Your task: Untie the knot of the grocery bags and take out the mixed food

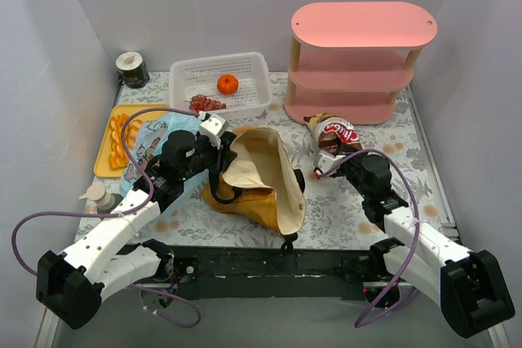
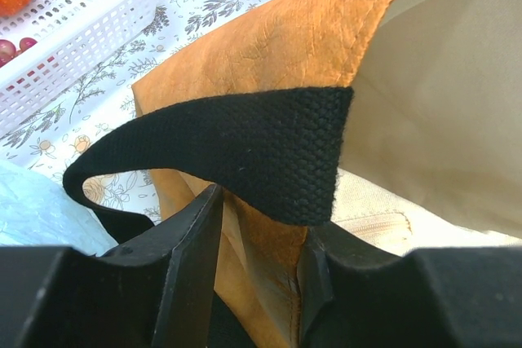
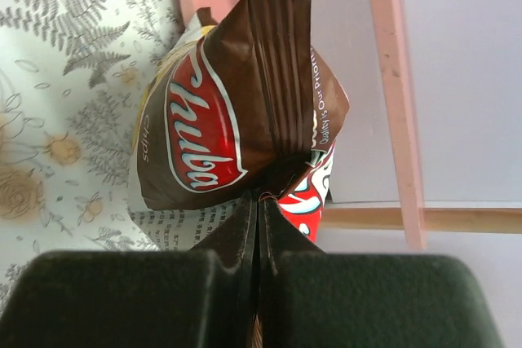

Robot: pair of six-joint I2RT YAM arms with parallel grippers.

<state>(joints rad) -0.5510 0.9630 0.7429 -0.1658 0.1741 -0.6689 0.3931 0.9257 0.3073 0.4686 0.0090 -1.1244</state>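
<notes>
Tote [image 1: 261, 178] on floral tabletop [image 1: 347, 211], grey walls [image 1: 49, 55], left fingers [image 2: 183, 270] part-open astride rim, right fingers [image 3: 232, 244] pinching packet [image 3: 220, 120]

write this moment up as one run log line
left tool: astride tote edge by strap, grip unclear | right tool: shut on snack packet, near pink shelf | orange, grapes: in basket

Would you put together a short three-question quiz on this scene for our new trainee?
1. True or false: the small orange fruit lies in the white basket.
2. What is the right gripper pinching?
3. The pastry pieces lie on: A) the pink shelf, B) the yellow tray, C) the tote.
Key: 1 true; 2 the snack packet; 3 B.
</notes>
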